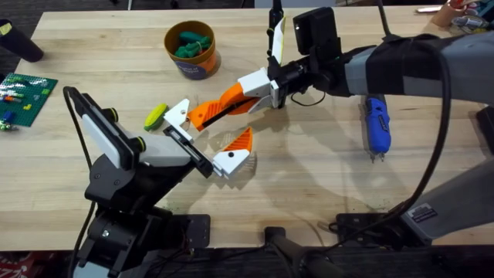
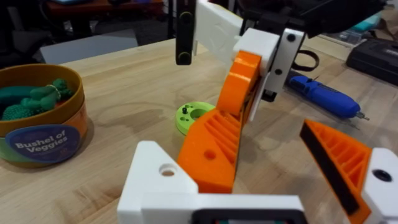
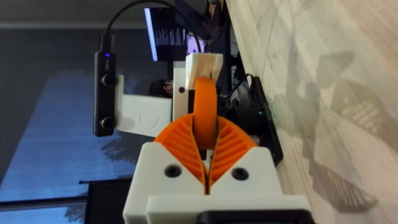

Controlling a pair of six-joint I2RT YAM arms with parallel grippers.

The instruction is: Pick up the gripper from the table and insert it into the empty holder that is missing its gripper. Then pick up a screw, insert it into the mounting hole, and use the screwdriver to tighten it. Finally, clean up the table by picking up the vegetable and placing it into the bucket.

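bucket | dark blue band | reads "Bushel of Veggies"

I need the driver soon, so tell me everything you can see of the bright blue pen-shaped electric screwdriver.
The bright blue pen-shaped electric screwdriver is a chunky, glossy plastic-looking body with a short metal bit at its near end. It lies flat on the wooden table, to the right of the right gripper, bit pointing toward the arms' bases. Nothing touches it but the table.
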